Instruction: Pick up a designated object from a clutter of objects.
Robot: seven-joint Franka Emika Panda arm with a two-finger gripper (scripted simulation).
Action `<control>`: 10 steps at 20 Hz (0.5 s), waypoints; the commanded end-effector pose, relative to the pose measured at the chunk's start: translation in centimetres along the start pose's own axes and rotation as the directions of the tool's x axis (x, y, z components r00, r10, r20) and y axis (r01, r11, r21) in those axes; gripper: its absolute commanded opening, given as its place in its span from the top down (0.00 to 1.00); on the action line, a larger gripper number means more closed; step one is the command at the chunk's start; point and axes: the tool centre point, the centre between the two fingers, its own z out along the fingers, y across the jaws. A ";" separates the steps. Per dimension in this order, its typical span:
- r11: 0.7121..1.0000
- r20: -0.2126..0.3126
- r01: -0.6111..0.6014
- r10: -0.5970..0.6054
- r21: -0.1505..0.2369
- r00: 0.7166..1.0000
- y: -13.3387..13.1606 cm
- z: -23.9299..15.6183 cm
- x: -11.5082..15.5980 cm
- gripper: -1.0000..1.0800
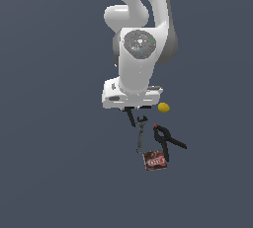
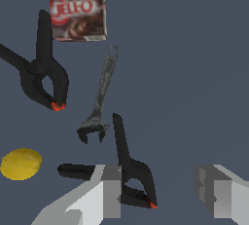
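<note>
The gripper [image 2: 165, 192] is hanging well above the clutter with its two fingers [image 2: 109, 190] standing wide apart, nothing caught between them. The designated black spring clamp [image 2: 127, 170] is lying flat on the dark surface [image 2: 194, 73] below the gripper: in the wrist view one finger is overlapping the clamp's body where its two long handles meet, while the other finger is standing well clear of it on the far side of the orange-red jaw tip [image 2: 151, 203], so the tip is lying in the gap between the fingers. In the exterior view both handles of this clamp [image 1: 130, 117] are poking out from under the hand. Taking this clamp as the landmark, the thin grey wrench [image 2: 99, 97] is lying just beside it, its open head close to the end of the clamp's upper handle and its shaft running away from it toward the brown-red packet [image 2: 78, 14]. The twin black clamp [image 2: 41, 75] is lying beyond the wrench, well apart from the landmark clamp. The yellow ball [image 2: 20, 163] is sitting near the tip of the clamp's other handle, not touching it.
</note>
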 end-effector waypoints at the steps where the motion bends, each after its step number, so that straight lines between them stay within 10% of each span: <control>1: 0.999 0.034 0.038 -0.038 -0.007 0.999 -0.7 3.2 0.2 0.38; 10: 0.990 0.120 0.138 -0.136 -0.012 0.983 -2.5 11.5 -0.3 0.38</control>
